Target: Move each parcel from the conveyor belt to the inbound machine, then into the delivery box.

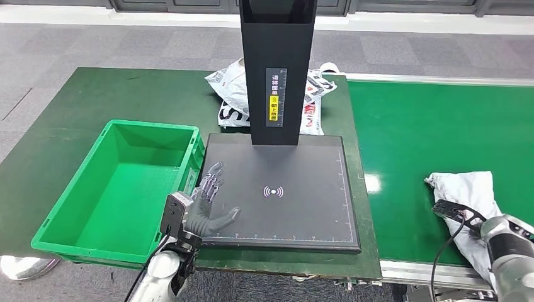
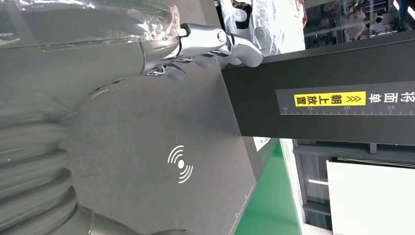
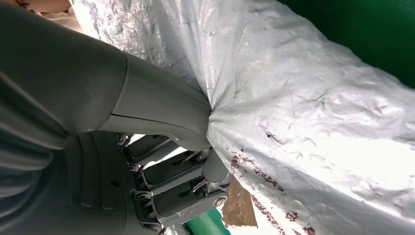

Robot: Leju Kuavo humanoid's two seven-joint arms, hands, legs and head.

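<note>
Silver arms, grey ribbed wrist covers, silver-fingered left hand [image 1: 208, 202], black cable at right wrist

Table [image 1: 75, 113]: dark green top, standing on the floor.

Floor [image 1: 56, 44]: grey carpet tiles, on the far side and left of the table; a pale strip runs along its far edge.

Round base [image 1: 16, 267]: pale, partly seen on the floor under the table's near left corner.

Frame [image 3: 313, 215]: silver metal, at the table's near right edge, partly seen.
</note>
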